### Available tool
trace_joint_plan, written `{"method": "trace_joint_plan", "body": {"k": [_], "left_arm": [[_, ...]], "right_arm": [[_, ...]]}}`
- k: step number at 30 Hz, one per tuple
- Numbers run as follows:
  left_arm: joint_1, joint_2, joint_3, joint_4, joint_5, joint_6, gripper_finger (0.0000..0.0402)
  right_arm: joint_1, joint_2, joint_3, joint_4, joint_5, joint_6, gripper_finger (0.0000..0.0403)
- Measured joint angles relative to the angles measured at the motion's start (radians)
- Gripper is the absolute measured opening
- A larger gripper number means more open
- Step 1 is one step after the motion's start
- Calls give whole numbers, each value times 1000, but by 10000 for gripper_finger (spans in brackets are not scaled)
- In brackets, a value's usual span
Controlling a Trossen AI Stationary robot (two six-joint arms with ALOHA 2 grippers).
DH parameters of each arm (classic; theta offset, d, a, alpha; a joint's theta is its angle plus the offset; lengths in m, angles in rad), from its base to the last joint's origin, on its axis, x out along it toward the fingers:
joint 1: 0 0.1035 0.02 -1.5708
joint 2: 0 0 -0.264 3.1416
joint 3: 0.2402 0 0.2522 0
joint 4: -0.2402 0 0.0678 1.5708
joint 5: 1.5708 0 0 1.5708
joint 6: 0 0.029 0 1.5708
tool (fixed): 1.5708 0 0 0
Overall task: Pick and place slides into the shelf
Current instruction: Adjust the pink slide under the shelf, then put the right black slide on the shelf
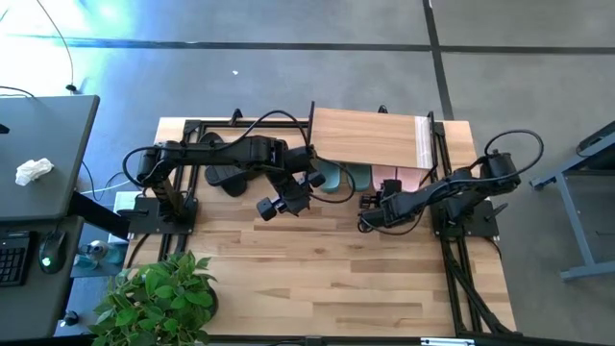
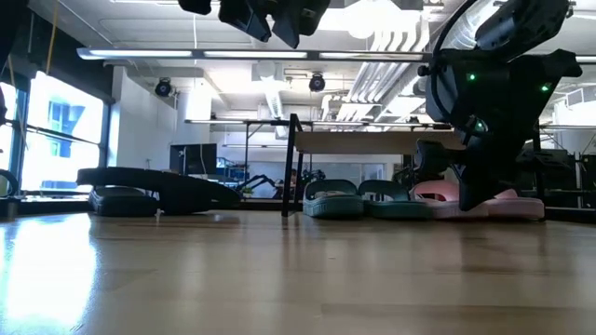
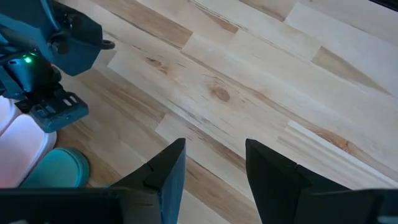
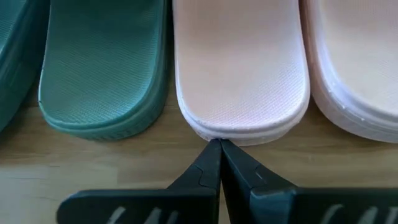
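Note:
The shelf (image 1: 370,139) stands at the table's far edge. Two dark green slides (image 4: 99,74) and two pale pink slides (image 4: 239,68) lie side by side on their soles, toes under the shelf and heels toward the near edge. Two black slides (image 1: 226,176) lie on the table left of the shelf. My right gripper (image 4: 219,144) is shut, its tips at the heel of the pink slide that lies beside the green ones. My left gripper (image 3: 214,165) hangs open above bare table, nothing between its fingers, near the green slides (image 1: 336,176). My right gripper touches the rim of the pink slide's heel end (image 4: 217,135) with the tips of its shut fingers. The fingers slant down from the table's near side. The slide lies flat on the table, level with the other pink slide (image 4: 360,62).
A potted plant (image 1: 159,293) stands at the near left corner. A grey desk (image 1: 38,163) with a keyboard lies left of the table. Bare wooden tabletop (image 1: 327,279) stretches across the near half.

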Motion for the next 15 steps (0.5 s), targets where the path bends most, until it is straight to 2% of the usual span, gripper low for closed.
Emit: {"method": "trace_joint_plan", "body": {"k": [5, 10, 12, 15], "left_arm": [[0, 0, 0, 0, 0, -8, 152], [0, -1, 0, -19, -22, -26, 152], [0, -1, 0, -33, -109, -45, 152], [10, -1, 0, -58, -314, -116, 152]], "right_arm": [[67, -12, 43, -25, -9, -5, 0], [181, -31, 167, -149, 3, -61, 0], [225, -45, 218, -176, 20, -123, 0], [279, -67, 281, -201, 64, -199, 0]]}}
